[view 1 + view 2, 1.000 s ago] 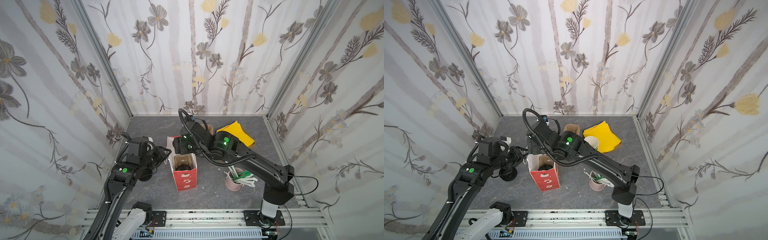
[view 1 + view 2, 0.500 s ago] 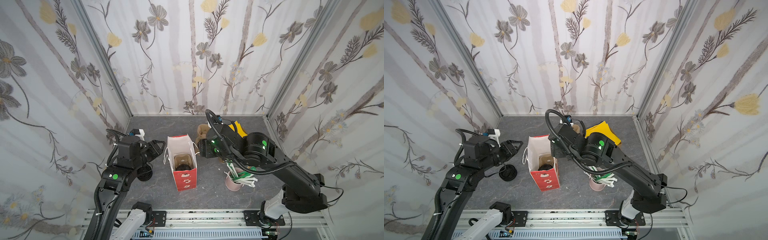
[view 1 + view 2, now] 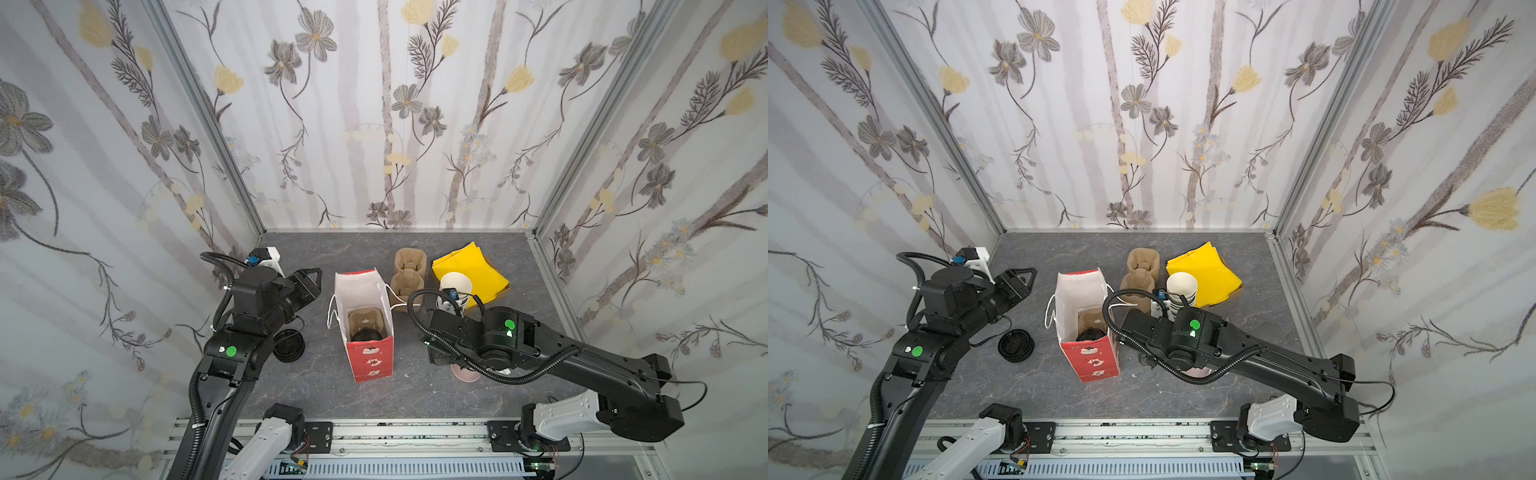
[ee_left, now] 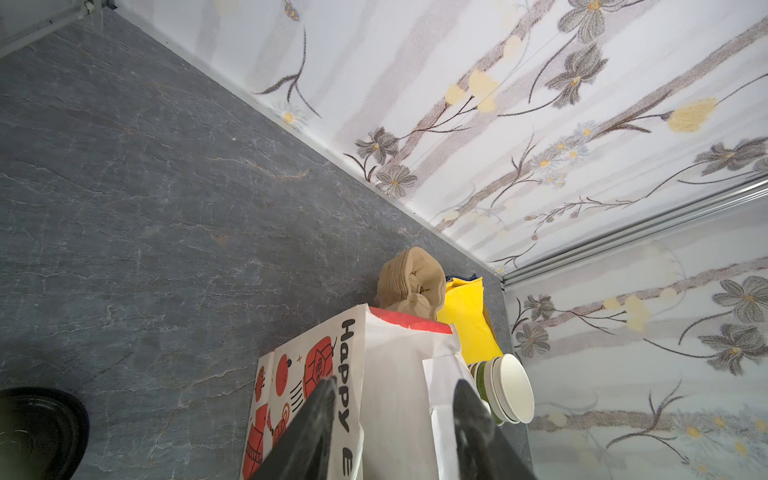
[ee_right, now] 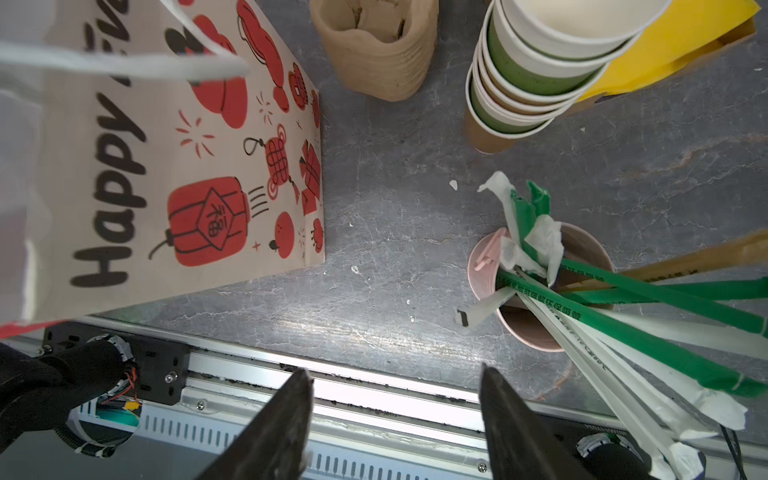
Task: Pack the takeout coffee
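Both arms are pulling away from the tall red-and-white paper bag [image 3: 371, 361]. A second ago the right arm was stretched over the bag's mouth and the left arm was pressed close against its side. Now the bag is standing on its own in the middle of the grey stone-patterned table [image 3: 316, 395], mouth gaping. The takeout coffee [image 3: 365, 333], a small paper cup with a round black sip lid, is sitting down inside the bag, nested in a brown moulded-pulp carrier [image 3: 365, 316].

The left fingers [image 4: 320, 415] are hanging spread and empty near the bag's side, not touching it. The right fingers [image 5: 291, 415] are also spread and empty, drawn back over the front rail near the pink cup of wrapped straws [image 5: 523, 332]. To me the drop looks finished, with only extras or closing the bag remaining.
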Controlling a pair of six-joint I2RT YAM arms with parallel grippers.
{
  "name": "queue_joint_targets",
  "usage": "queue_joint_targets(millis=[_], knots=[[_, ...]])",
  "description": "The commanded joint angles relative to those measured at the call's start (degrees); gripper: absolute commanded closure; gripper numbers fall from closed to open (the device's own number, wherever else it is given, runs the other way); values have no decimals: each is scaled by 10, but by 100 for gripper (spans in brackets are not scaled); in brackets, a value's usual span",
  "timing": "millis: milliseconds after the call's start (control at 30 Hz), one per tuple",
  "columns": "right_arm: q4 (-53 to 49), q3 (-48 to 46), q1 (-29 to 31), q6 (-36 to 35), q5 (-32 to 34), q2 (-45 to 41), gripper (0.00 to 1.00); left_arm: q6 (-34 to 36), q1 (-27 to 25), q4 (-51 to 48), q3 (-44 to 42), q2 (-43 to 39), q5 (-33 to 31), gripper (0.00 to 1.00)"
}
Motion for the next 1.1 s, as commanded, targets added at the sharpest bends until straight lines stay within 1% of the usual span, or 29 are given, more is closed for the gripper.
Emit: queue_joint_targets(millis=[0, 167, 233, 267, 433, 567, 800, 1067], knots=[[5, -32, 0, 32, 9, -1, 40, -5, 1, 45, -2, -1, 1, 58], [29, -91, -13, 30, 7, 6, 41, -6, 1, 50, -2, 0, 4, 61], [33, -99, -19, 30, 14, 11, 47, -6, 0, 51, -2, -1, 5, 61], [34, -100, -23, 29, 20, 15, 50, -7, 0, 52, -3, -2, 4, 62], [37, -94, -41, 10, 39, 36, 51, -9, 1, 54, -6, -5, 3, 62], [30, -98, -47, 5, 51, 58, 55, -4, 1, 54, -3, -7, -3, 63], [27, -104, -55, -8, 63, 74, 59, -3, 1, 54, -2, -9, -7, 63], [19, -99, -58, -8, 79, 85, 68, -3, 1, 54, 1, -7, -10, 64]])
